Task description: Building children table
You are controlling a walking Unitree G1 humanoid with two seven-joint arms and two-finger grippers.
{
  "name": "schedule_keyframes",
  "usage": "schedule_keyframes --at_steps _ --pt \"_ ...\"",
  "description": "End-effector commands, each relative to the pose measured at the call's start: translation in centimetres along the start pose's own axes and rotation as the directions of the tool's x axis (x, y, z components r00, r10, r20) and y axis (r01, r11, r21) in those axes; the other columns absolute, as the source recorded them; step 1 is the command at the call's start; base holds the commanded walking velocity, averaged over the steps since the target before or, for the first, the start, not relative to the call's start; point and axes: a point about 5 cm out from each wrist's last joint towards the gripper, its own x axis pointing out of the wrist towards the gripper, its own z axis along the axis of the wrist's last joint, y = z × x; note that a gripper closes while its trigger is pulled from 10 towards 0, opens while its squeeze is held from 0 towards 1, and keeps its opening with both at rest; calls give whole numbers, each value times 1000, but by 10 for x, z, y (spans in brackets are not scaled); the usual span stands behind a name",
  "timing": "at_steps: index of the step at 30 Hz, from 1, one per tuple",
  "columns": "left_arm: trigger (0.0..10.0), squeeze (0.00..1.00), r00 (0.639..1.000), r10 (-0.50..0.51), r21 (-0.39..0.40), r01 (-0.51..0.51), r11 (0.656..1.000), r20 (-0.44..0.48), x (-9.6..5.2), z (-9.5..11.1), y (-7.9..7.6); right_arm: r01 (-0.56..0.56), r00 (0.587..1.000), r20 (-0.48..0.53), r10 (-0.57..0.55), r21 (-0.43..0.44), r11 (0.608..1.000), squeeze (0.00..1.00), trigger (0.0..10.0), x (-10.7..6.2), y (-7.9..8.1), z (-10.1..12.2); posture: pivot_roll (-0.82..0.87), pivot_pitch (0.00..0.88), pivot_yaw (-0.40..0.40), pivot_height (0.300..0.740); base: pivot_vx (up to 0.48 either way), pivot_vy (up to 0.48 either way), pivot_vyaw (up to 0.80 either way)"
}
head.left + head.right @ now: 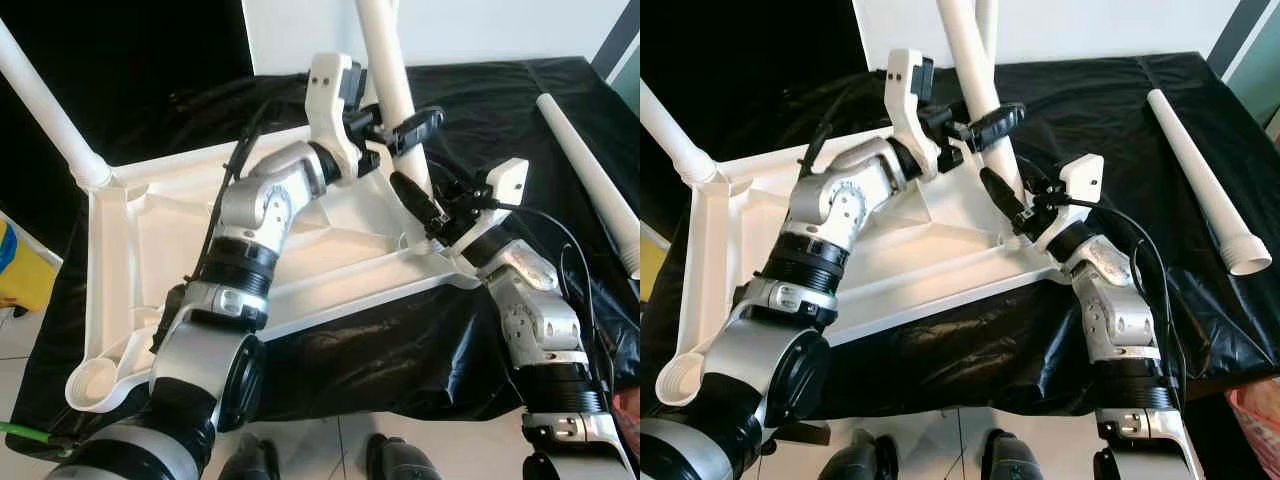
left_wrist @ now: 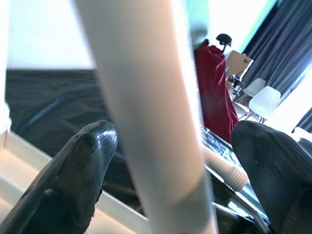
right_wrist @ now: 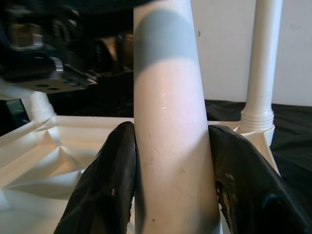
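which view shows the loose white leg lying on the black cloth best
The right eye view: the loose leg lies whole on the black cloth, from its narrow end to its ribbed open end. The left eye view cuts it at the frame edge. The left wrist view shows a blurred ribbed end behind the gripped leg.

A surface draped in black plastic sheeting (image 1: pixel 400 350) carries the upside-down white table top (image 1: pixel 130 260), which lies flat across its left and middle, while a loose white table leg (image 1: pixel 1200 180) rests on the sheeting well apart at the right.
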Motion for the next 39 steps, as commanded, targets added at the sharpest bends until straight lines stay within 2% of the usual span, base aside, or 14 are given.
schedule_keyframes --at_steps 1,3,4,5,6,8,16,27,28,39 --pt "10000 0 999 -26 -11 26 1000 27 0 8 3 -35 999 -7 35 -9 999 0 10000 -1 5 1 -88 133 47 740 0 0 0" --pt "10000 0 999 -19 -20 20 1000 36 -1 12 5 -41 999 -13 41 -5 999 0 10000 -2 6 -1 -88 131 44 740 0 0 0" --pt "4353 0 999 -15 -32 16 999 47 -2 15 8 -43 999 -18 43 -6 999 0 10000 -3 6 -2 -87 126 43 740 0 0 0" --pt "4353 0 999 -15 -32 16 999 47 -2 15 8 -43 999 -18 43 -6 999 0 10000 -3 6 -2 -87 126 43 740 0 0 0" --pt "39 0 998 -14 -40 16 999 57 -3 19 9 -45 999 -22 45 -4 999 0 10000 -3 6 -3 -87 126 43 740 0 0 0" --pt "0 0 998 -15 -47 18 999 64 -4 21 10 -46 999 -26 46 -8 999 0 10000 -3 6 -4 -87 115 39 740 0 0 0" --pt "0 0 997 -50 -40 52 998 57 -1 14 5 -76 997 -28 75 -16 997 0 10000 5 4 -5 -79 73 9 740 0 0 0" --pt "0 0 994 -94 -25 95 995 62 2 16 -6 -108 994 -30 107 -16 994 0 10000 17 2 -5 -56 34 -8 740 0 0 0" --pt "10000 0 993 -98 -21 100 995 59 3 16 -8 -107 994 -29 107 -14 994 0 10000 18 2 -5 -52 25 -15 740 0 0 0" --pt "10000 0 993 -97 51 94 994 61 8 21 -19 -61 998 -29 61 -8 998 0 10000 19 -4 -8 -49 28 -28 740 0 0 0"
